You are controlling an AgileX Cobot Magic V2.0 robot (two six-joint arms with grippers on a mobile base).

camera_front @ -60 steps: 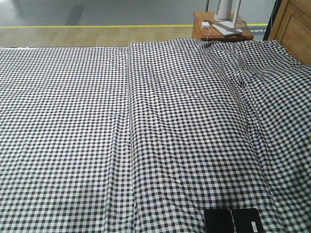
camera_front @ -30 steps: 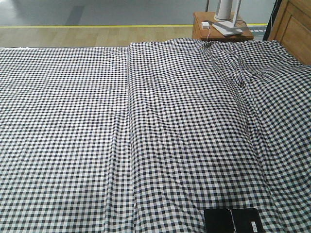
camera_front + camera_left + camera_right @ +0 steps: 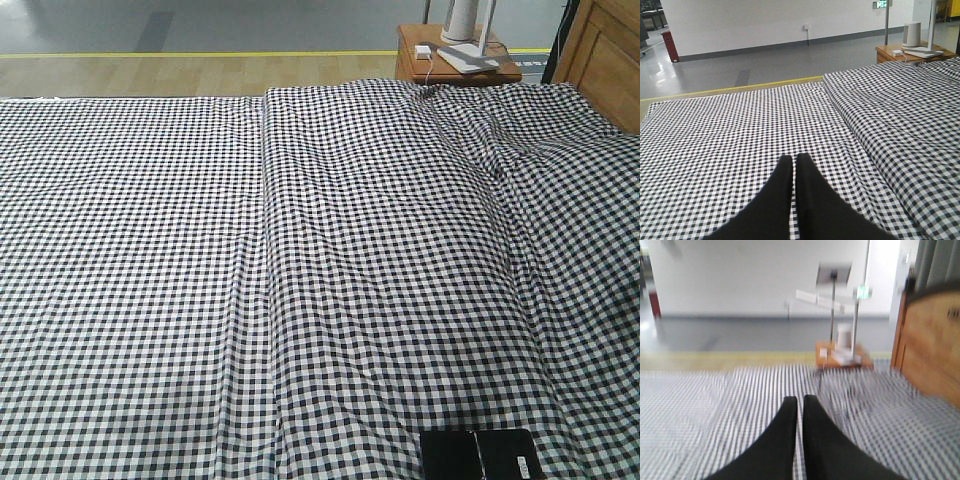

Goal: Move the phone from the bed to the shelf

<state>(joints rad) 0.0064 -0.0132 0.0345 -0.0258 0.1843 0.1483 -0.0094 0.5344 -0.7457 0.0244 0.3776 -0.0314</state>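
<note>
At the near right edge of the bed [image 3: 300, 250] we see the phone [image 3: 508, 452] lying flat, our left gripper [image 3: 794, 159] and right gripper [image 3: 800, 400] both clenched on nothing.

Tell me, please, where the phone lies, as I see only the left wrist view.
Observer: The phone lies flat on the bed, at the front view's bottom edge, right of centre.
Operator: How is the right gripper?
Observer: The right gripper is shut and empty above the bed.
Operator: What stands past the bed's right side?
Observer: A wooden headboard, at the front view's right edge.
</note>
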